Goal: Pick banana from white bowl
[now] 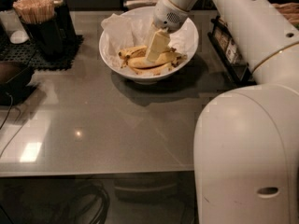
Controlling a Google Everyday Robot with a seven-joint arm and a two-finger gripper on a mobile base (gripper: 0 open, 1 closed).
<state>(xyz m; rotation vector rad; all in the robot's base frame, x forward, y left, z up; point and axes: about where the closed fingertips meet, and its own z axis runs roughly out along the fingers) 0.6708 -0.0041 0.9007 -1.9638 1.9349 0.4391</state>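
Upper centre of frame, inside white bowl (pixel 110 59): gripper (pixel 153 57) low over banana (pixel 171 59), other bananas (pixel 132 52) alongside; grasp state cannot tell. Risk: neighbour or paper lining (pixel 119 31) caught, banana slipping on lift.

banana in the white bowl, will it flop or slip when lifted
Likely stiff: the banana looks long and straight. It lies among other bananas on crumpled paper in the white bowl, so it may slide or nudge them. The claw is right over it.
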